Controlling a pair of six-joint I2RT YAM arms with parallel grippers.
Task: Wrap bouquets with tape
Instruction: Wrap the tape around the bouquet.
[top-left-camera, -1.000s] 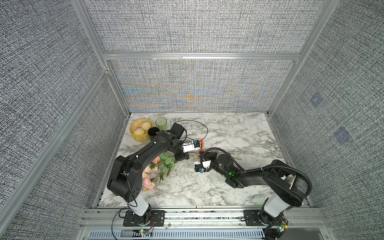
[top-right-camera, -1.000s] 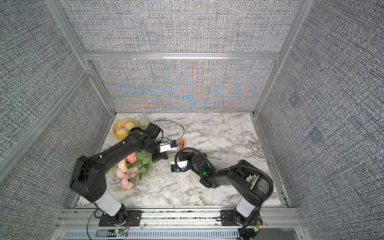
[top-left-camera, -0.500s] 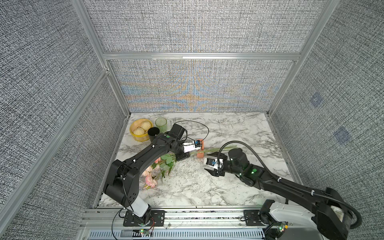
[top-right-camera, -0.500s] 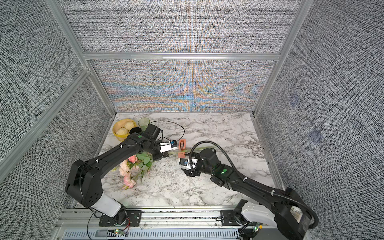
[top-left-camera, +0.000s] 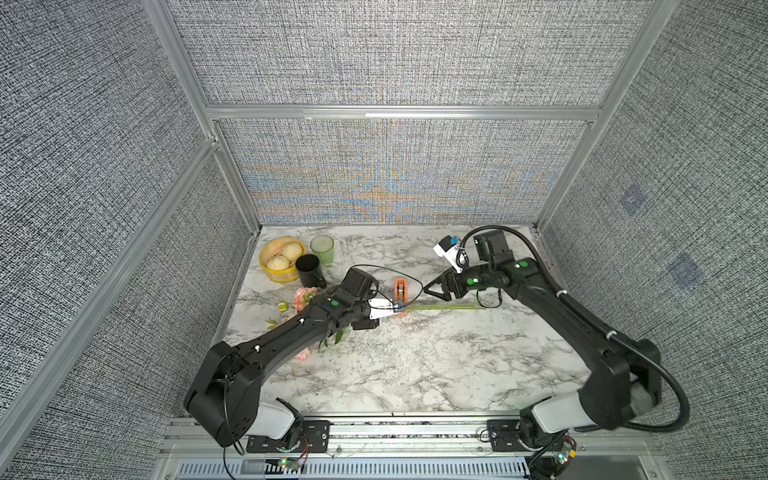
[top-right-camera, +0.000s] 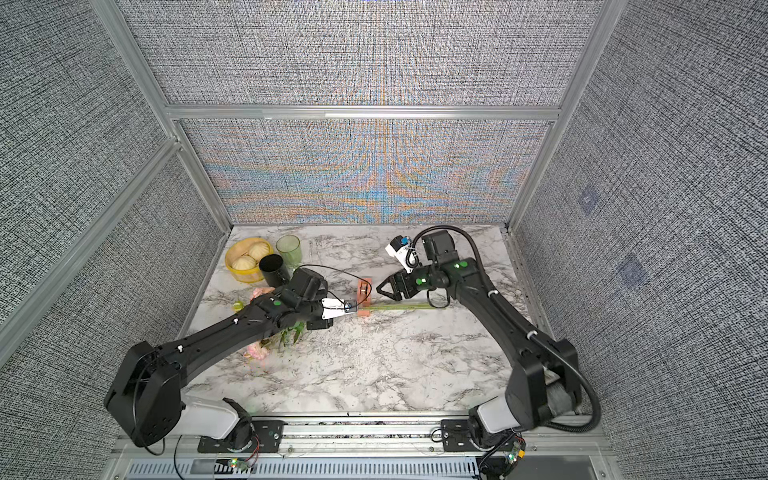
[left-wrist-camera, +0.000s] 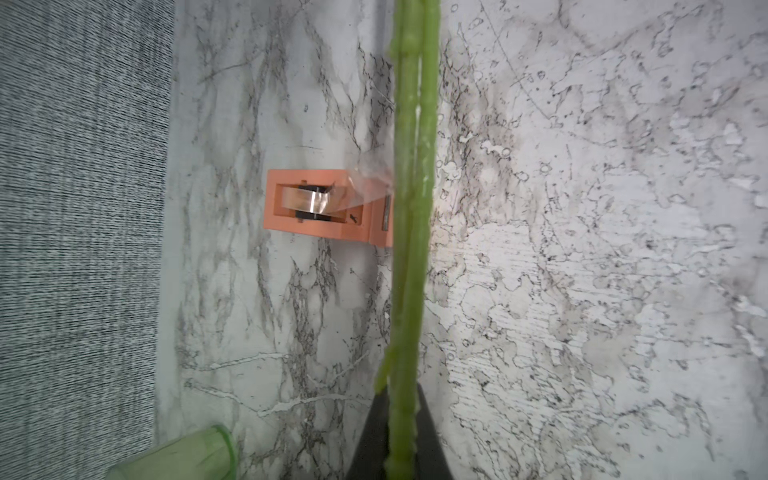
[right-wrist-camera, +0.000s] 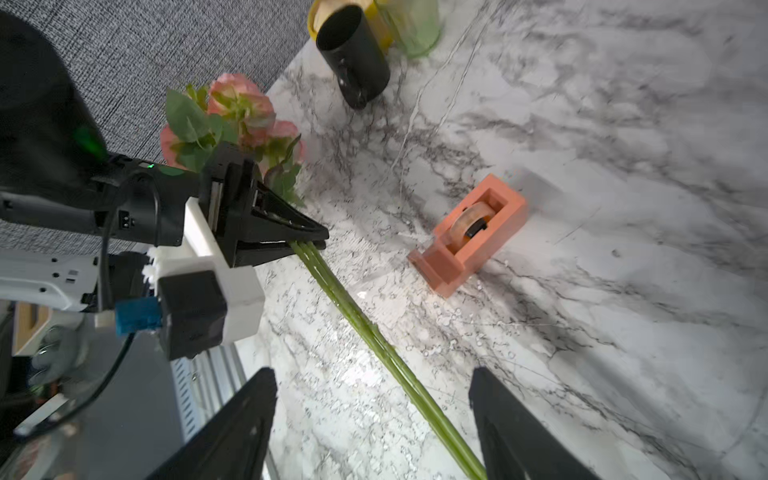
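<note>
On a marble table (right-wrist-camera: 582, 332), the left gripper (right-wrist-camera: 320, 239) pinches the bouquet (right-wrist-camera: 239, 110) by its stems, just beside the orange tape dispenser (right-wrist-camera: 469, 232); the right gripper (right-wrist-camera: 374, 399) stands spread wide nearby.

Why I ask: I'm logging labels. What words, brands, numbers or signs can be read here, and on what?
No readable text anywhere in these views.
tape dispenser: one small dark mark on its orange top face, too small to read.
white camera housing on the left arm: a few tiny marks, blurred, unreadable.
</note>
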